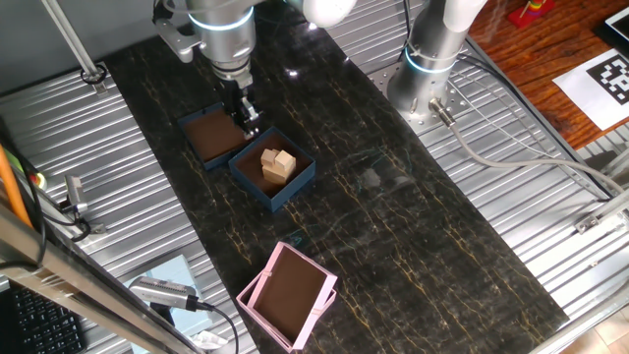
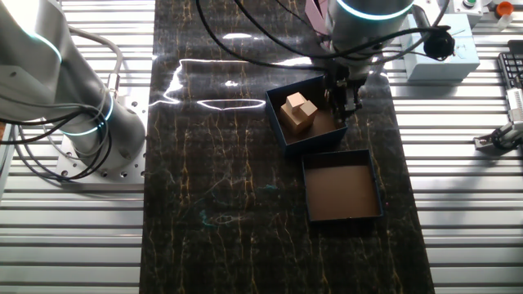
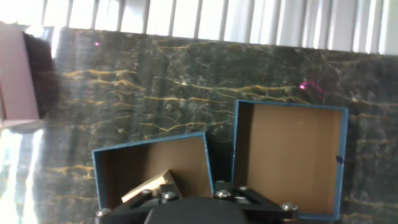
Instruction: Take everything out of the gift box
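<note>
The gift box (image 1: 295,187) is a dark navy square box with a brown inside, standing on the dark marble mat; it also shows in the other fixed view (image 2: 276,122) and the hand view (image 3: 99,171). Light tan wooden blocks (image 1: 277,162) lie piled together inside it, also seen in the other fixed view (image 2: 298,112) and at the bottom of the hand view (image 3: 149,185). My gripper (image 1: 246,113) hangs over the box's wall on the side next to the lid, its fingers (image 2: 336,94) slightly apart and empty. The hand view shows only the gripper's body, not the fingertips.
The shallower dark blue lid (image 1: 211,136) lies open side up, touching the gift box; it also shows in the other fixed view (image 2: 343,188). A pink box (image 1: 290,295) with a brown inside lies nearer the front. The robot base (image 1: 428,69) stands at the back right.
</note>
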You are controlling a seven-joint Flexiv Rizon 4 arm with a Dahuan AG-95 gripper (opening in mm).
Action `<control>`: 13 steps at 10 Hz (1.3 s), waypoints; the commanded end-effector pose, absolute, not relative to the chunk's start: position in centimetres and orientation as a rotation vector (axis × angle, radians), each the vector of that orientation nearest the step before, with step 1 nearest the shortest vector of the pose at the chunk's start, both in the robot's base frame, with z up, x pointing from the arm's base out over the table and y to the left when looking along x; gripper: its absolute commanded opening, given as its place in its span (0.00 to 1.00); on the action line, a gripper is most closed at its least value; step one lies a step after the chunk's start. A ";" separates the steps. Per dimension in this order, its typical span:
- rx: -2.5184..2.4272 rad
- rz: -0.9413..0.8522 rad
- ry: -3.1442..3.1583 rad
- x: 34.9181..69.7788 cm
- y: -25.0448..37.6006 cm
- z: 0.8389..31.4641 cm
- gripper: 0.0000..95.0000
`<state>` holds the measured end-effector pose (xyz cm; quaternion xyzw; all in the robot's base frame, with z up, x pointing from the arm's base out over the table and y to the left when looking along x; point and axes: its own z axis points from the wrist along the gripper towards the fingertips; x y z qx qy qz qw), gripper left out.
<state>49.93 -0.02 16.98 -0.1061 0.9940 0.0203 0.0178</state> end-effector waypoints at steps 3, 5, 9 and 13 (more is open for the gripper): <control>-0.365 0.062 3.116 50.2 1.7 16.2 0.00; -0.419 0.078 3.146 50.0 2.9 15.2 0.20; -0.533 0.160 3.123 48.8 3.0 13.9 0.80; -0.439 0.213 3.157 46.8 3.7 12.3 0.60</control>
